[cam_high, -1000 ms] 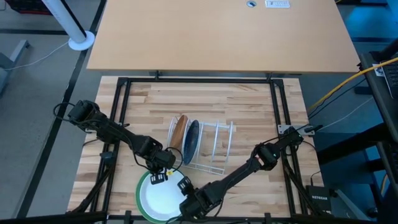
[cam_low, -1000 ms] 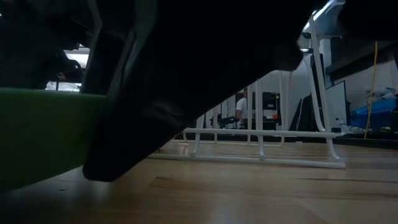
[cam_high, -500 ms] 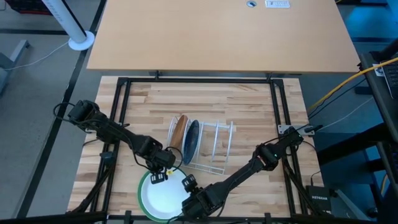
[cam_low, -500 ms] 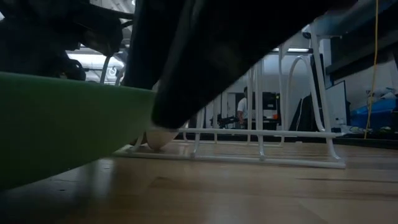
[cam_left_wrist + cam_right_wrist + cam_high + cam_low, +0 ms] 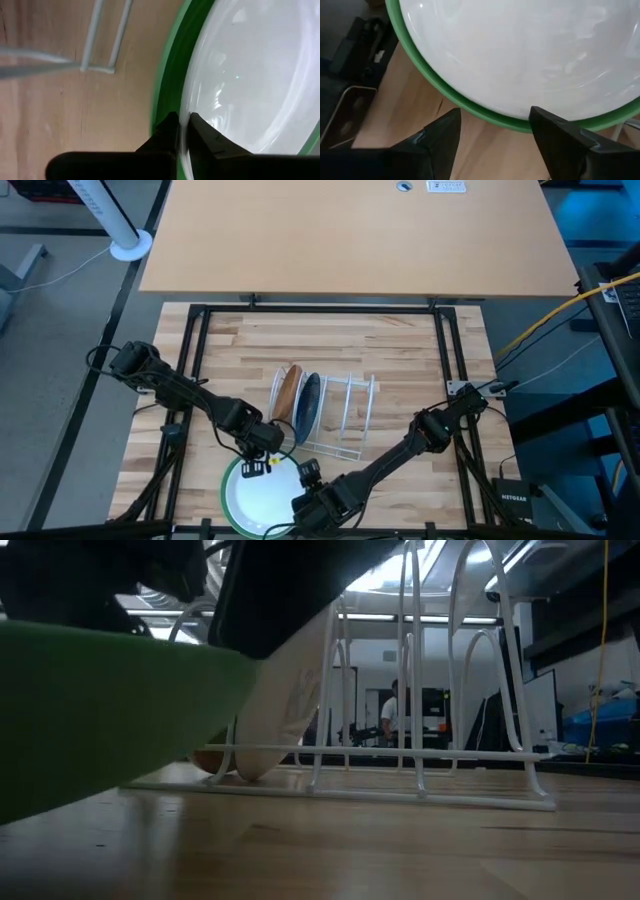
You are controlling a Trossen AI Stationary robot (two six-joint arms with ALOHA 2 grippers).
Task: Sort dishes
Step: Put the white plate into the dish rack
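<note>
A white plate (image 5: 250,502) lies inside a green plate (image 5: 226,492) on the table's near side. My left gripper (image 5: 258,467) is at the stack's far rim, shut on the white plate (image 5: 250,75). My right gripper (image 5: 303,478) is open just right of the stack. In the right wrist view its fingers (image 5: 442,132) stand apart before the green plate's rim (image 5: 470,111), with no touch showing. A tan plate (image 5: 288,392) and a dark blue plate (image 5: 308,405) stand on edge in the white wire rack (image 5: 345,415). My left gripper (image 5: 182,120) pinches the white plate's far rim (image 5: 186,107) between its two fingers. One finger lies on the plate's upper face, the other outside the rim, next to the green plate (image 5: 167,75). It comes from above, slanting toward the near edge. The white plate still sits in the green one.
The rack (image 5: 420,690) stands mid-table, just beyond the stack, with free slots on its right side. In the low view the green plate (image 5: 90,710) fills the left, and the tan plate (image 5: 285,710) leans in the rack. A black frame (image 5: 200,315) borders the work area.
My right arm has moved up and away from in front of the low camera, uncovering the rack and the tan plate there. Its gripper has risen slightly, staying by the stack's rim. The green plate's side now shows larger in the low view.
</note>
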